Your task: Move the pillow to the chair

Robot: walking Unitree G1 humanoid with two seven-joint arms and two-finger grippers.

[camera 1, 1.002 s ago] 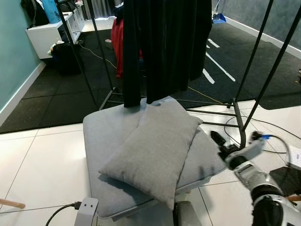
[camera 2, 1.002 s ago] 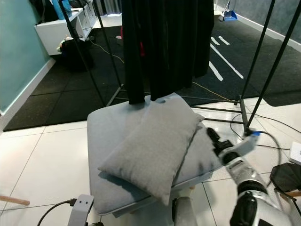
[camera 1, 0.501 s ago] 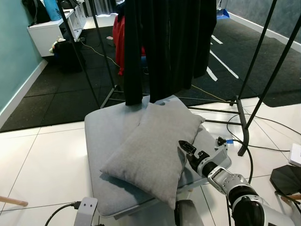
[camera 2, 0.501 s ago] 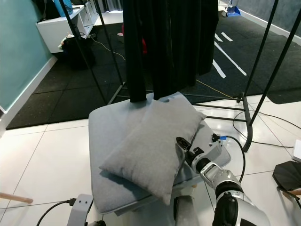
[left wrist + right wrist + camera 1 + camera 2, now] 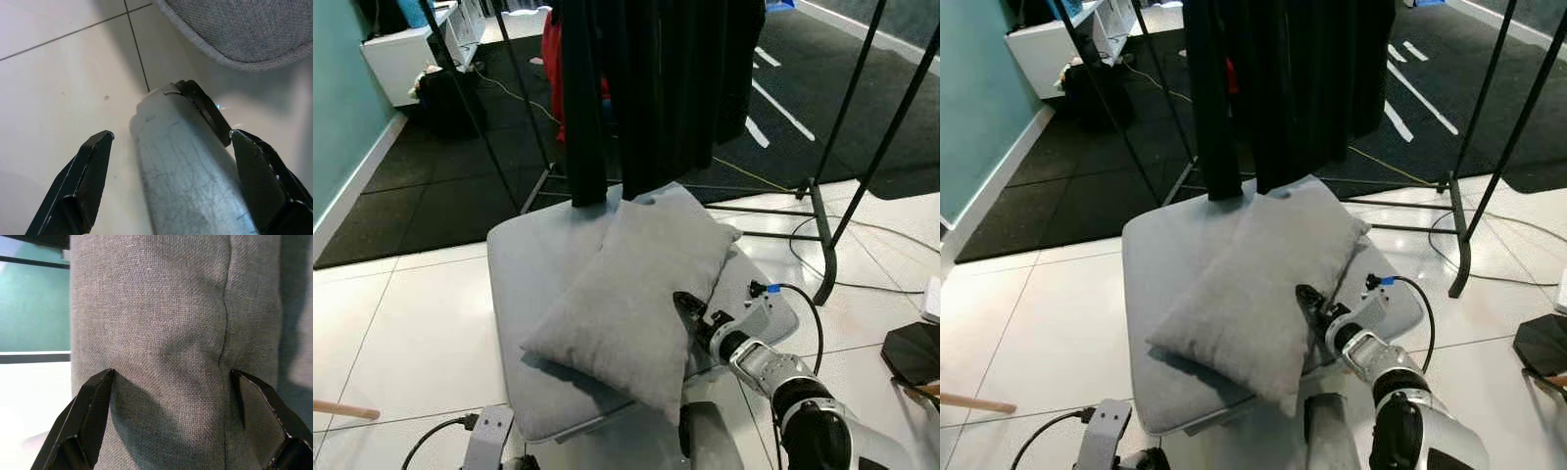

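I've got the grey pillow lying diagonally across a grey cushioned seat, one corner toward the far side under the hanging black garments, the near corner overhanging the seat's front edge. Seat sits on white floor tiles.

R gripper is at the pillow's right-hand edge, abt midway along, arm reaching in from the lower right. In the R wrist view both black fingers are spread wide w/ the pillow's fabric and seam bulging between them; pads press into the cloth on each side, so jaws are apart but around the pillow's edge, not clamped.

L gripper hangs low by the seat's front left corner, fingers spread apart, nothing between them except a silver cylindrical part of the robot's own body and bare tile. Edge of the grey seat cushion shows just past it.

Clutter: clothes rack w/ black metal poles straddles the far side of the seat, its foot bar on the tiles to the right, close to my R arm. A black cable loops off the arm near that foot. Red garment behind the black ones. Black mat flooring beyond, teal wall to the left, dark bag by a white shelf. Thin wooden stick on tiles far left.
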